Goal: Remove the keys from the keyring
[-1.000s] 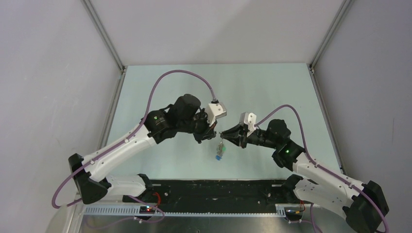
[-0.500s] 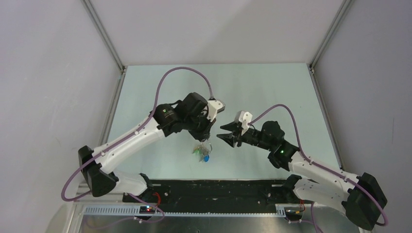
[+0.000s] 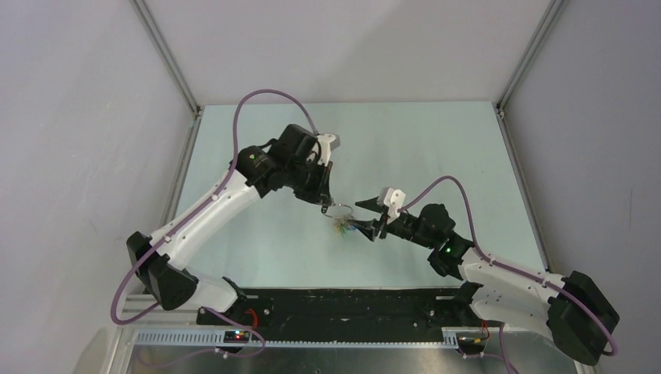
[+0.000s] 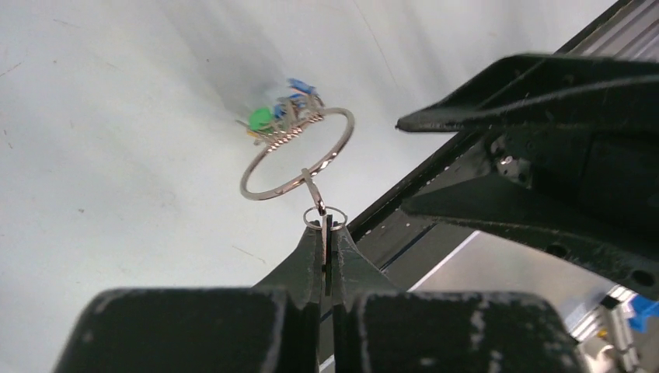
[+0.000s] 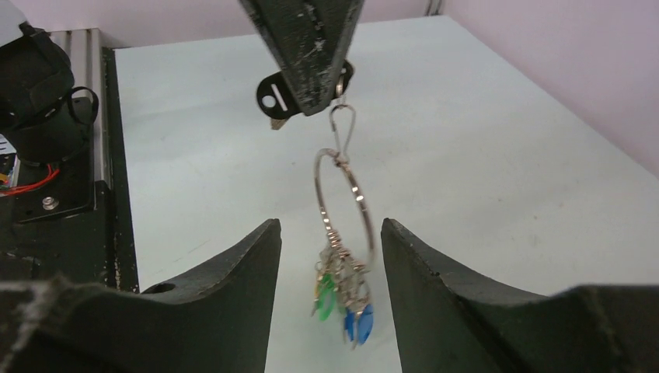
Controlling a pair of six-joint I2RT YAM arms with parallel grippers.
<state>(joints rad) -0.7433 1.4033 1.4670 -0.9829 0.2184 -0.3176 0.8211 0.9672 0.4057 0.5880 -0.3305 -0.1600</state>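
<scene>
The keyring is a silver wire ring hanging in the air from a small clasp. The keys, with green and blue heads, hang bunched at its lowest part. My left gripper is shut on a flat black tag at the clasp's small loop and holds the ring above the table. My right gripper is open. In the right wrist view the ring and keys hang between its fingers, touching neither. The keys show beyond the ring in the left wrist view.
The pale green table is walled by grey panels at the back and sides. A black rail with the arm bases runs along the near edge. Purple cables loop above both arms.
My left gripper has moved back and slightly left, carrying the keyring with it. My right gripper has opened, so the ring and keys now hang between its open fingers.
</scene>
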